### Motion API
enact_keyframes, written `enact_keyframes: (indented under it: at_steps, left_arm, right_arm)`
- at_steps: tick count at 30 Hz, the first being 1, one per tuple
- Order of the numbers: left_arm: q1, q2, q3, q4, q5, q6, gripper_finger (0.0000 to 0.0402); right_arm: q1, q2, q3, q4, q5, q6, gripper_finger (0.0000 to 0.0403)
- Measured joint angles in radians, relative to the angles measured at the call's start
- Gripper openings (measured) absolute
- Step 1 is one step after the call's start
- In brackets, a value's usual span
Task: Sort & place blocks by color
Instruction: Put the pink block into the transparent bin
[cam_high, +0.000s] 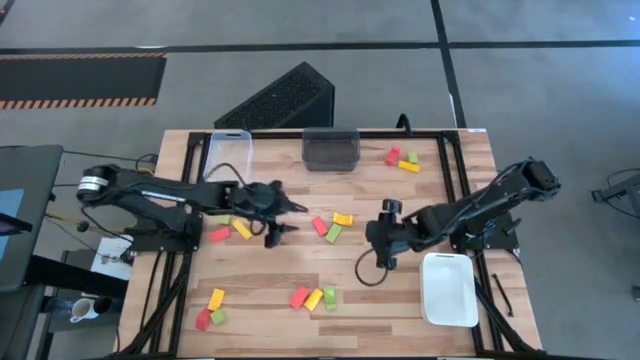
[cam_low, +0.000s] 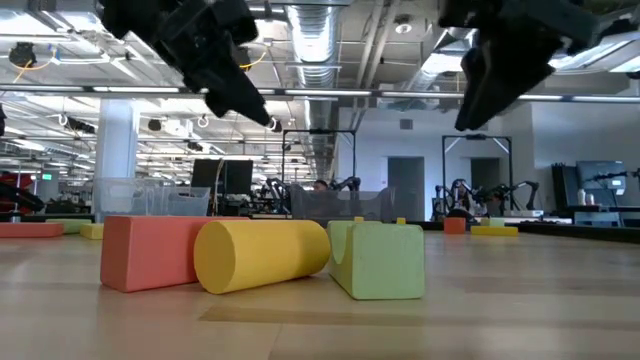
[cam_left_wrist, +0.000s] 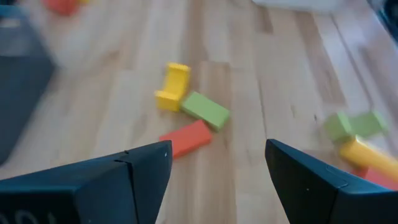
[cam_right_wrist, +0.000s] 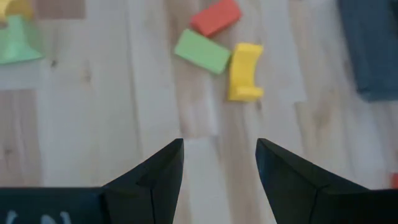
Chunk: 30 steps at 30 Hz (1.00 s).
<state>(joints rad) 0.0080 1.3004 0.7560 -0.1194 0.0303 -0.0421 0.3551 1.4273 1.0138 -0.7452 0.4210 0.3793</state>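
Note:
Both grippers hover open above the table's middle, touching nothing. My left gripper (cam_high: 293, 218) (cam_left_wrist: 217, 162) points right and my right gripper (cam_high: 376, 238) (cam_right_wrist: 219, 155) points left, toward the cluster lying between them: a red block (cam_high: 320, 225) (cam_left_wrist: 185, 138), a green block (cam_high: 334, 233) (cam_right_wrist: 202, 51) and a yellow block (cam_high: 343, 218) (cam_right_wrist: 244, 71). They lie flat on the wood, touching one another. Other blocks lie in small groups: near the far right (cam_high: 405, 160), under the left arm (cam_high: 232, 231), near left (cam_high: 211, 310) and near middle (cam_high: 314, 298) (cam_low: 260, 255).
A clear tray (cam_high: 230, 150) and a dark grey tray (cam_high: 330, 148) stand at the far edge. A white tray (cam_high: 448, 290) lies near the right corner. A black ridged box (cam_high: 285, 98) sits on the floor beyond the table. A cable loop (cam_high: 368, 272) hangs under the right gripper.

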Motion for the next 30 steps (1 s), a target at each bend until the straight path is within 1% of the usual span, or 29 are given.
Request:
enact_keyframes:
  at_steps: [3,7,12,16,20,24,30]
  left_arm:
    - [-0.009,0.102,0.048,0.013,0.022,0.109,0.0240]
    - [-0.008,0.237,0.152,-0.037,0.065,0.329,0.0240]
    - [0.020,0.408,0.334,-0.183,0.111,0.519,0.0240]
    - [0.057,0.529,0.460,-0.293,0.120,0.608,0.0240]
    - [0.087,0.620,0.540,-0.370,0.121,0.681,0.0240]
    - [0.104,0.682,0.579,-0.411,0.123,0.719,0.0240]
    - [0.107,0.733,0.587,-0.428,0.126,0.759,0.0240]
  right_arm:
    - [0.021,0.000,-0.037,-0.004,0.000,0.053,0.0225]
    - [0.045,-0.002,-0.066,0.026,-0.005,0.084,0.0225]
    - [0.068,-0.034,-0.094,0.111,-0.063,0.060,0.0225]
    - [0.087,-0.074,-0.101,0.110,-0.063,0.058,0.0225]
    - [0.106,-0.110,-0.103,0.109,-0.062,0.056,0.0225]
    - [0.118,-0.140,-0.103,0.091,-0.056,0.047,0.0225]
    - [0.114,-0.167,-0.103,0.083,-0.055,0.027,0.0225]
